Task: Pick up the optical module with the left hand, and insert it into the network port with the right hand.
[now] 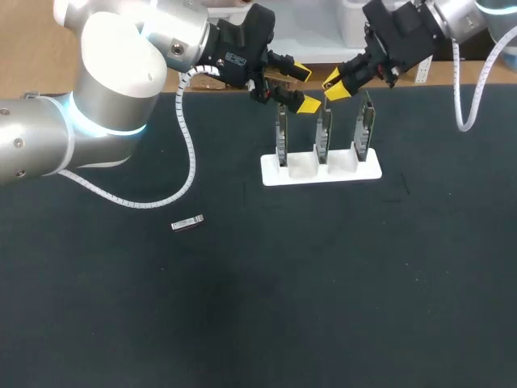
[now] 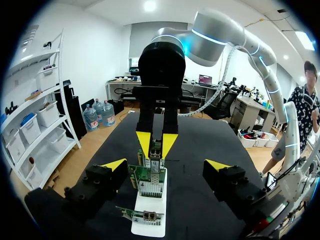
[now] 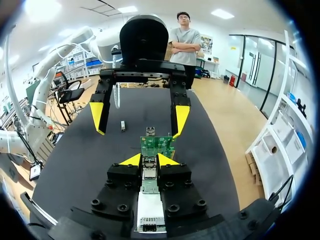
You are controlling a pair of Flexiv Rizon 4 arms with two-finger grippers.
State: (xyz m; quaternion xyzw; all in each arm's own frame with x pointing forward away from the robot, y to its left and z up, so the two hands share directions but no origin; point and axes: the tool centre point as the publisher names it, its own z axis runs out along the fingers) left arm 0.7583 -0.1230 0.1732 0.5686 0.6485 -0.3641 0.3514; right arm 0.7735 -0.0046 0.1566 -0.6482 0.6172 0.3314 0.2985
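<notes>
One optical module (image 1: 187, 224), silver, lies flat on the black table (image 1: 339, 283), well apart from both arms. Three circuit cards (image 1: 365, 133) stand upright in a white holder (image 1: 275, 173). Left gripper (image 1: 303, 88): spread wide, empty, above the left card (image 1: 282, 137). Right gripper (image 1: 334, 86): above the middle card (image 1: 324, 133); its grip cannot be told.

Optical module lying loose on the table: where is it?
In the head view the optical module lies on the table, left of the white stand and nearer the camera.
</notes>
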